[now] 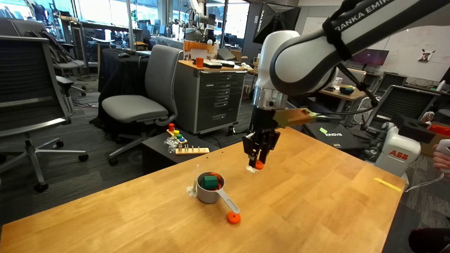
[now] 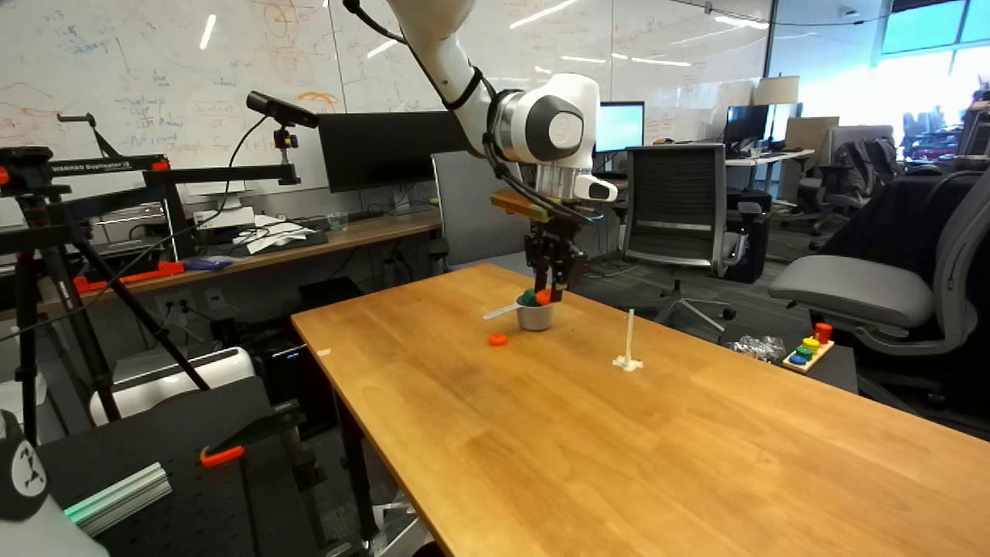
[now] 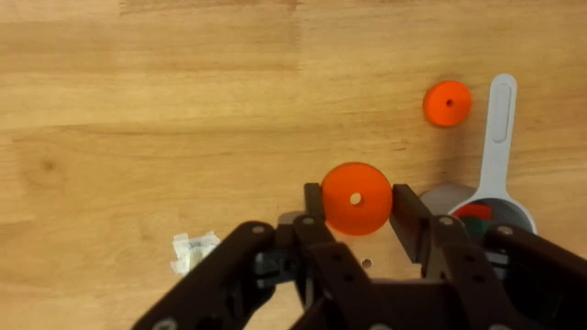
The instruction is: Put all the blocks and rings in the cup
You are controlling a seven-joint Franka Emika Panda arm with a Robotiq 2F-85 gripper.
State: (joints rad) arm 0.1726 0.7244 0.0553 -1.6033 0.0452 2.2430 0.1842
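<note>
Gripper pointed down, w/ jaws narrow, holding an orange ring; the ring is gripped by opp. edges in the air over a wooden table, its ctr hole visible in the wrist view. In an exterior view, a small grey cup is seen upright on the table, left of & nearer than the gripper, w/ its pale handle pointed near-right. Inside the cup, a green block is shown, plus at least one red-orange pc, partly hidden; count can't be told. A 2nd orange ring is seen flat on the table, just beside the handle tip. A thin pale peg is stood upright just left of the cup, w/ a white patch at its base. Beyond the table's far edge, a stacking toy is seen on a low black stand.
</note>
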